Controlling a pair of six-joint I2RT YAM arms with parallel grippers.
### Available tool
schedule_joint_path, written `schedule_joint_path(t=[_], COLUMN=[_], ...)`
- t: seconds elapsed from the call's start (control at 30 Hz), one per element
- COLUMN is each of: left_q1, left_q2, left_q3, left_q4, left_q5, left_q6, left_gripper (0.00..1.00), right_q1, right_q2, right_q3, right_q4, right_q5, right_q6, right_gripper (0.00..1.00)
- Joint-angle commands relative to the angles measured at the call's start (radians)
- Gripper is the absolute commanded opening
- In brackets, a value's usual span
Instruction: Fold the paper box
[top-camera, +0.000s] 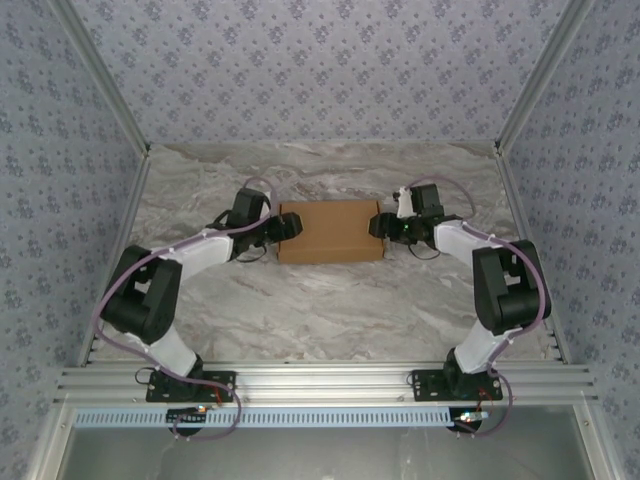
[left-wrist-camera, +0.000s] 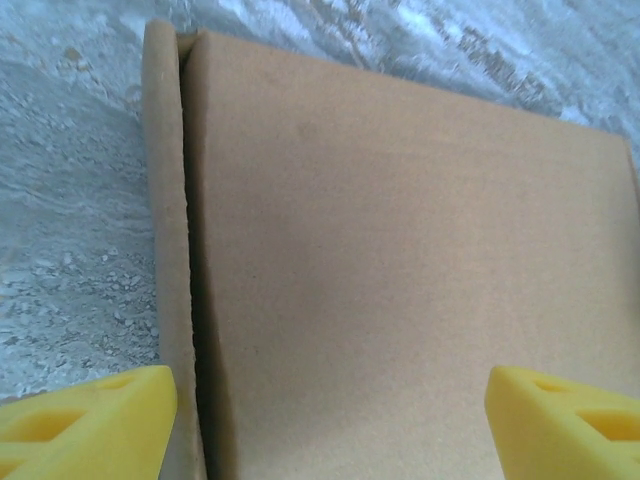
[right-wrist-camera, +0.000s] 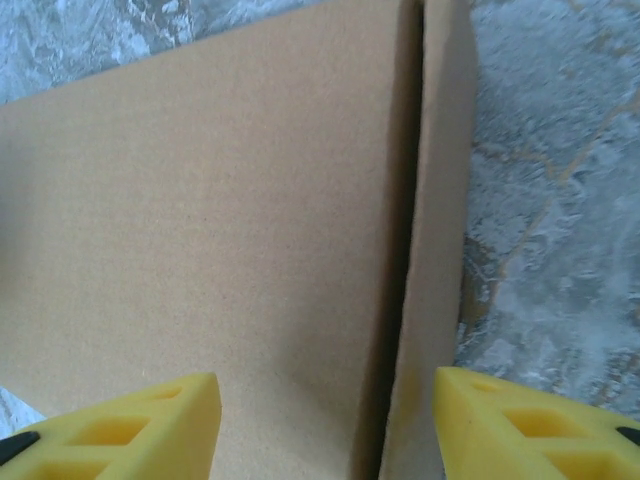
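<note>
The paper box (top-camera: 330, 231) lies flat near the middle of the marble worktop (top-camera: 320, 310), a shallow tan rectangle. The left claw (top-camera: 291, 226) stands at its left short end and the right claw (top-camera: 377, 224) at its right short end, each right up against the cardboard. Both claws are spread wide, their yellow fingers (left-wrist-camera: 90, 420) apart and gripping nothing. From each wrist, the box's top panel stretches ahead between the fingers, with a narrow side strip along one short edge.
</note>
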Motion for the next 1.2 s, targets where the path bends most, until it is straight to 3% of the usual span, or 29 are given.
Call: schedule_joint_path(t=[0.0,0.4,0.83,1.17], left_q1=[0.005,0.077,0.213,0.224], left_q2=[0.034,0.127,0.274,0.257], left_q3=[0.047,0.138,0.365,0.466], left_q4=[-0.018,-0.028,-0.152,-0.248], left_q5=[0.062,0.064,0.011,-0.097], left_q6=[-0.020,-0.005,0.098,0.182], left_gripper=[0.80,0.78,0.78,0.83], right_q1=[0.013,0.079,0.139,0.101], right_q2=[0.027,0.131,0.373,0.257], right_q3=[0.042,0.159,0.495,0.530], right_q4=[0.037,0.080,0.073,-0.085], right_q5=[-0.062,0.009,0.097,0.194], right_q6=[0.037,0.098,0.151,0.006], right_gripper=[0.57,0.53,0.55,0.63])
